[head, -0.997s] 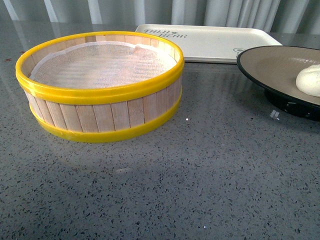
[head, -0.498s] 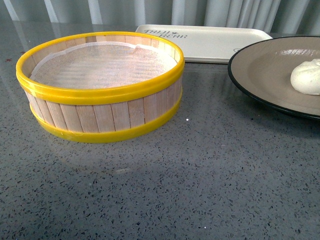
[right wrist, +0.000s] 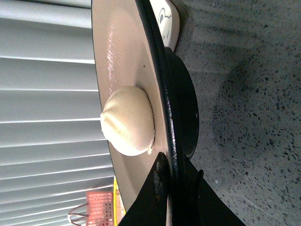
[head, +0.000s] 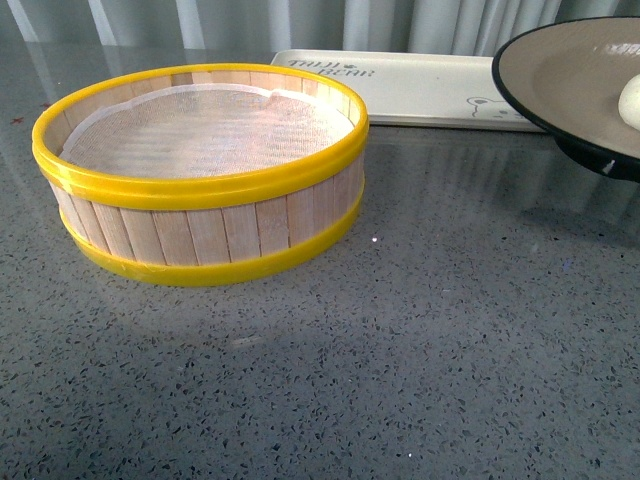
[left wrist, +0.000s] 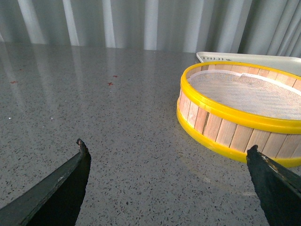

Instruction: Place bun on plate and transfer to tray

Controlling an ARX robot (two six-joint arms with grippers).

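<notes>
Tray (head: 420,85) lies flat at the far side. Steamer basket (head: 200,180) stands near it, clear of my path, I judge. Plate (head: 560,70): rigid, glossy, likely slippery. Right gripper (right wrist: 170,176) pinches its rim, holding it off the table (head: 400,350). Bun (right wrist: 129,120) sits loose on it, soft, may roll. Left gripper (left wrist: 167,146) spread wide, empty.
</notes>
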